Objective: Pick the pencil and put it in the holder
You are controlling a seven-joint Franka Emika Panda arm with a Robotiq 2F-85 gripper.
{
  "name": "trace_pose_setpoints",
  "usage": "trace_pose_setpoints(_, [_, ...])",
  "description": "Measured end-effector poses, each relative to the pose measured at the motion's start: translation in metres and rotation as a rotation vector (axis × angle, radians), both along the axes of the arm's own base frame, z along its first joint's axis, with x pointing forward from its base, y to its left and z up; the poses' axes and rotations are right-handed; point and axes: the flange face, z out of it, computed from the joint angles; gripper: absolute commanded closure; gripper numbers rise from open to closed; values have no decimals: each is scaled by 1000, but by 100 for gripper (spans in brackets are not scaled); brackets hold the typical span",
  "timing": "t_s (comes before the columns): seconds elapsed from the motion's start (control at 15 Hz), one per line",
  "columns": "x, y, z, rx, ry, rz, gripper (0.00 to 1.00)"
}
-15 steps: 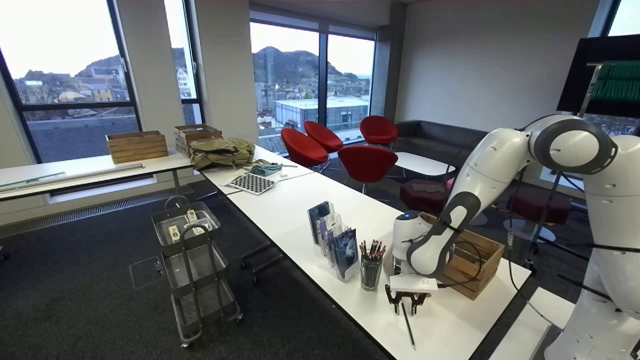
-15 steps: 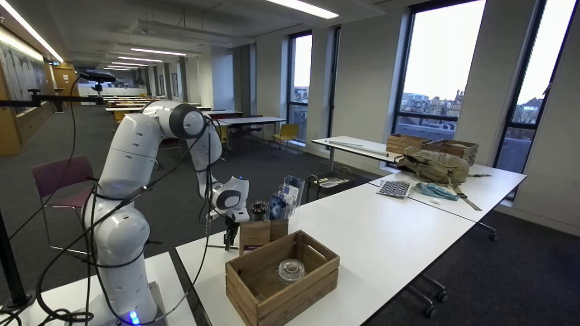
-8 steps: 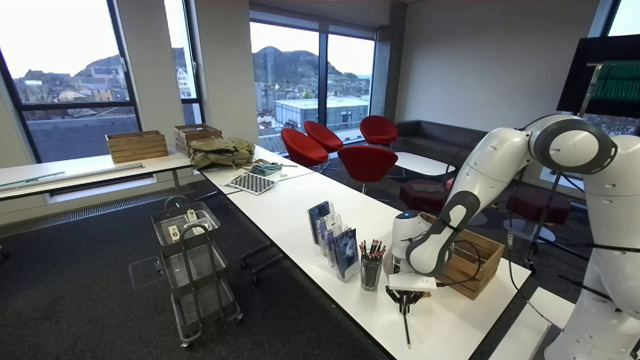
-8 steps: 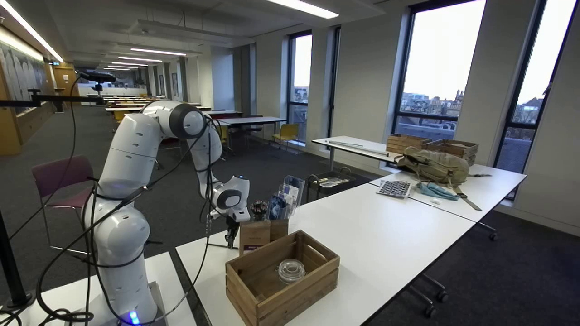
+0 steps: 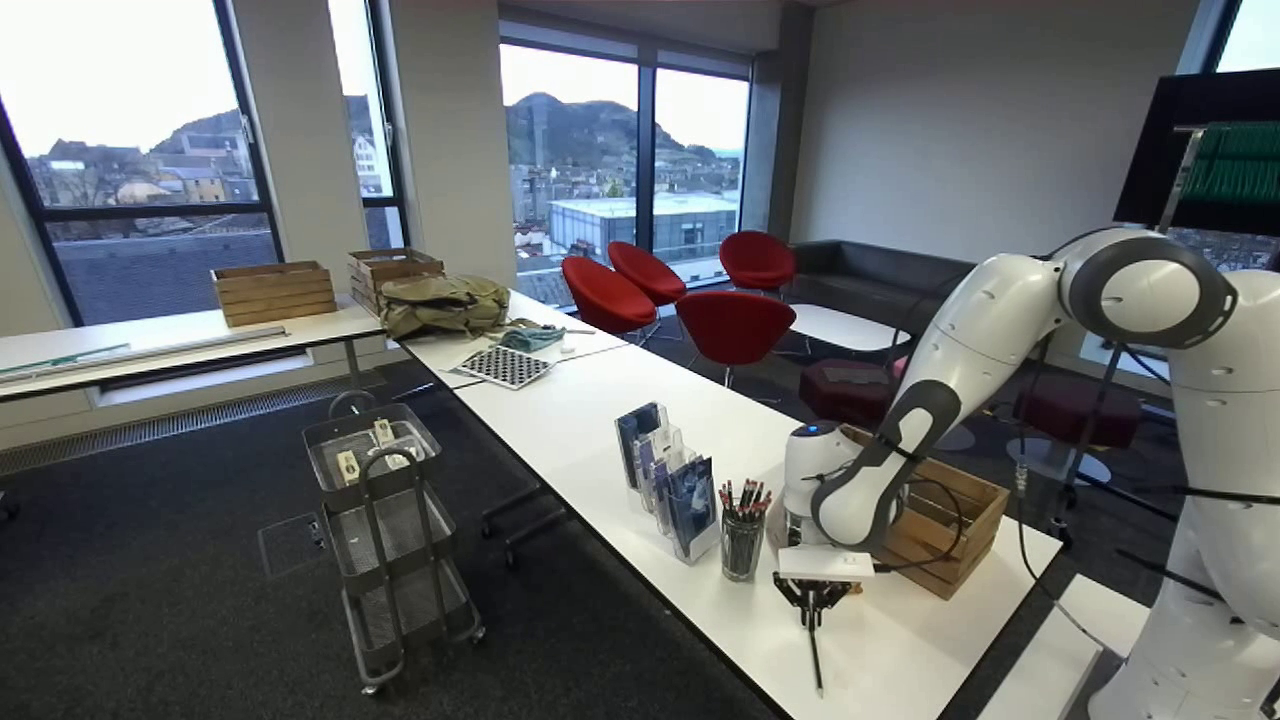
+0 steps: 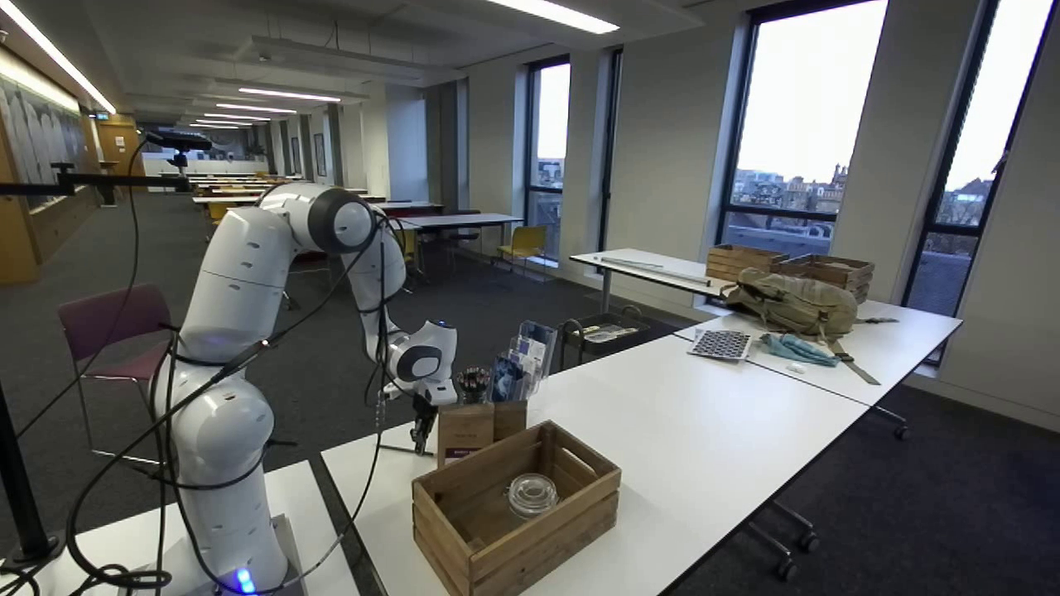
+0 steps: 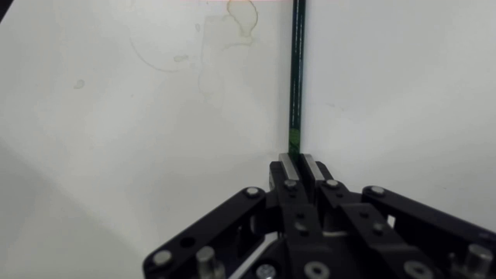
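Pencil (image 7: 297, 69), slim, glossy, dark green

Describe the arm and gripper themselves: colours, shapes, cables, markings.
The arm is white and rounded, with dark grey joint rings, black cables strapped along it and a blue light at its base. The gripper is black, with silver bolts and pale grey fingertip pads.

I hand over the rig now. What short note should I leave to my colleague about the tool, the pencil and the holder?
Tool: shut on the pencil, near one end.
Pencil: outside the holder; whether it touches the table is hard to tell.
Holder: upright on the table beside the leaflet stand, other pencils in it.
Done: pencil gripped.
Left: lift it, bring it over the holder, lower it in, open the tool.
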Motion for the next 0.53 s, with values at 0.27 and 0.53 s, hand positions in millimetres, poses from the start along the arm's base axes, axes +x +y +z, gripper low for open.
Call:
trace_pose_setpoints(0.27, [2,0,11,3,-8,-1,98])
trace_pose_setpoints(0.53, [3,2,36,6,-15,5,98])
